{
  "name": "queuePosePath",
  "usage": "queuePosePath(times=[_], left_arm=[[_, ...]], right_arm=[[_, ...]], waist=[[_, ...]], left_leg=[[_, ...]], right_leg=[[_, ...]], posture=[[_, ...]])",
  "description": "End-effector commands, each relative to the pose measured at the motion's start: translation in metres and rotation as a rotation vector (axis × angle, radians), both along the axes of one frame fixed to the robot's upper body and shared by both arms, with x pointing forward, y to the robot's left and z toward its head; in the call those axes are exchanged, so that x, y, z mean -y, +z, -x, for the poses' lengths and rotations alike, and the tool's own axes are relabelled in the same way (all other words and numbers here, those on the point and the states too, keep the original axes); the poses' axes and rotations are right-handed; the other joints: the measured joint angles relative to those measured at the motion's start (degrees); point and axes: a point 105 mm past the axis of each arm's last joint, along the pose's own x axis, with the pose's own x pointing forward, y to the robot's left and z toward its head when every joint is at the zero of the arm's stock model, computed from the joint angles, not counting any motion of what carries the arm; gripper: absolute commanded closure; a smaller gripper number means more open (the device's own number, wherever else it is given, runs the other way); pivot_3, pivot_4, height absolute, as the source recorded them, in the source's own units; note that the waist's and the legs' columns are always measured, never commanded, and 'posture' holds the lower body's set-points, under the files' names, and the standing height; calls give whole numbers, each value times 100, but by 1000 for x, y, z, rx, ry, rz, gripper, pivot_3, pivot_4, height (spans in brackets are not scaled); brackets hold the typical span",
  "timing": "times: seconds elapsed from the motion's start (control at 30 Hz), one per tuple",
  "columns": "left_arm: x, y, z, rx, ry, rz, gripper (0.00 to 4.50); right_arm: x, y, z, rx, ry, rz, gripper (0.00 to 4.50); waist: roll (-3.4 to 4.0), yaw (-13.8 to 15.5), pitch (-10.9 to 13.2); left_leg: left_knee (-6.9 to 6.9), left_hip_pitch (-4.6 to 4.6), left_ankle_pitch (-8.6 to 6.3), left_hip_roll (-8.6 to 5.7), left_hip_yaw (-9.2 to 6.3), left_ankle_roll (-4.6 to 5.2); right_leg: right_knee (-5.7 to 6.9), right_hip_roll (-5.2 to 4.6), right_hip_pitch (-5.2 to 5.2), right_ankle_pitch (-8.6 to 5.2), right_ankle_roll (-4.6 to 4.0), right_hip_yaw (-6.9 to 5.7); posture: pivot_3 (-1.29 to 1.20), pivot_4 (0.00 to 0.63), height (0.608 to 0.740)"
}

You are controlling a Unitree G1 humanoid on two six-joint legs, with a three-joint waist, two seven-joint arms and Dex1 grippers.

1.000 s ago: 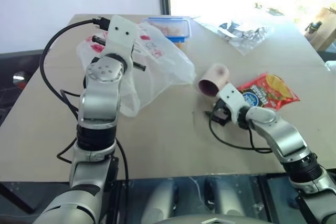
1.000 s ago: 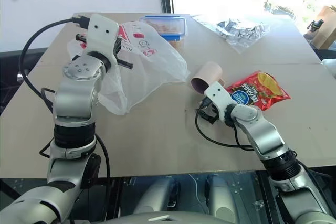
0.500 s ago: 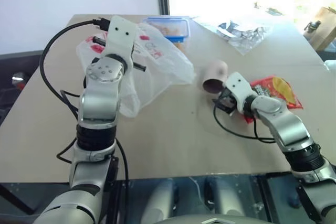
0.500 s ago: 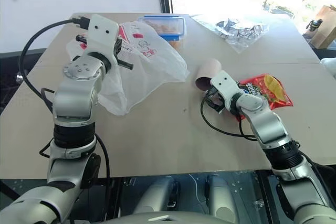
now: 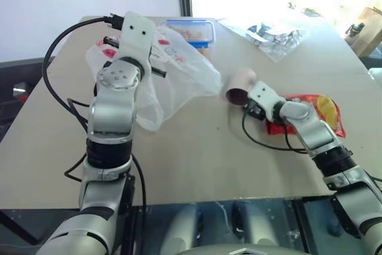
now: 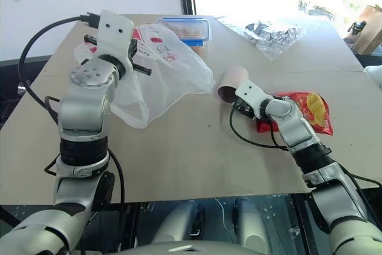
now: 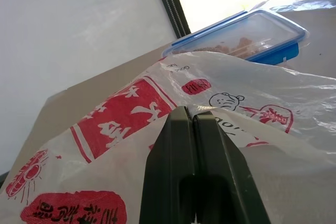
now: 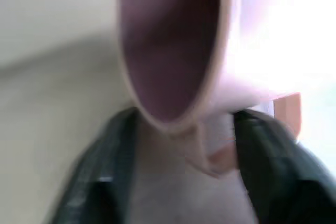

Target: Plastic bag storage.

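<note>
Over the table's (image 5: 179, 147) left side, your left gripper (image 7: 193, 121) is pressed fully closed on the plastic bag (image 5: 179, 73), lifting a fold while the rest drapes down. Your right gripper (image 8: 184, 129) is part open, its fingers (image 8: 268, 156) straddling a pink mug (image 5: 242, 82) lying sideways; whether they clamp it, you can't tell.

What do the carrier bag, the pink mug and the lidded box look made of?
Plastic bag: thin translucent white film, red print, creased and slack.
Mug: likely ceramic or hard plastic; smooth pink wall, matte outside, darker inside.
Box: clear rigid plastic with a blue lid rim; its contents show through.
</note>
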Motion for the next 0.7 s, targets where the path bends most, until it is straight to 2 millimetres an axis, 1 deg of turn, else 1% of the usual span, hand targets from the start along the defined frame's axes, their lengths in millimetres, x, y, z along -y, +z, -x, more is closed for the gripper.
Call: queuePosePath(times=[0.03,0.07,0.1,0.2,0.27,0.3,0.37,0.43,0.47,0.53,0.57,0.63,0.7], left_arm=[[-1,15,7,64,6,-16,4500],[-1,15,7,64,7,-17,4500],[-1,15,7,64,7,-17,4500],[0,16,7,67,5,-15,4500],[1,17,7,68,0,-9,4500],[1,18,7,66,-3,-4,4500],[1,19,7,63,-7,0,4500],[2,21,6,54,-16,15,4500],[3,23,6,50,-23,25,4500],[9,25,5,38,-54,50,4500],[12,26,5,33,-78,62,4500],[18,27,7,20,-121,102,4500],[19,27,8,7,-133,121,4500]], right_arm=[[-9,8,7,9,70,-4,3675],[-10,8,8,9,76,1,4126],[-11,8,7,11,78,4,4460],[-12,12,5,27,73,-2,4460],[-16,21,7,55,86,-26,4460],[-21,29,10,80,117,-41,4460],[-36,47,27,106,229,-101,4460],[-51,56,53,58,360,-142,4460],[-60,56,69,13,436,-143,4460],[-79,52,93,-64,540,-124,4460],[-89,51,97,-82,553,-121,4460],[-105,53,91,-101,513,-148,4460],[-113,52,86,-111,490,-150,4460]], waist=[[0,-4,0],[0,-6,0],[0,-10,0],[0,-25,0],[0,-36,0],[1,-43,0],[2,-54,1],[2,-63,1],[2,-65,1],[2,-65,1],[1,-66,1],[1,-102,1],[4,-100,3]], left_leg=[[0,0,0,0,0,0],[0,0,0,0,-1,0],[-1,0,-1,0,0,-1],[-1,0,-1,0,0,-1],[-1,0,-1,0,0,-1],[-1,0,-1,0,0,-2],[-2,-2,-1,0,0,-2],[-6,-4,-2,0,-2,-4],[-8,-4,-3,0,-2,-5],[-10,-6,-4,0,-7,-6],[-10,-6,-5,0,-9,-5],[-10,-3,-5,0,-8,-6],[-10,0,-4,1,-4,-7]], right_leg=[[0,0,-1,0,0,0],[0,0,-1,0,0,0],[0,0,-1,0,0,0],[1,0,-2,0,0,1],[1,-1,-2,0,0,1],[1,0,-2,0,0,1],[2,0,-7,0,0,2],[3,-1,-11,0,0,2],[3,0,-13,0,0,1],[2,-1,-13,0,0,-3],[1,-1,-11,0,0,-5],[3,-1,-10,0,0,-4],[10,-1,-12,0,0,1]], posture=[[0,150,740],[0,150,740],[0,150,740],[0,150,740],[0,150,740],[0,150,740],[0,150,740],[0,150,740],[0,150,740],[0,150,740],[0,150,740],[0,150,740],[0,150,740]])
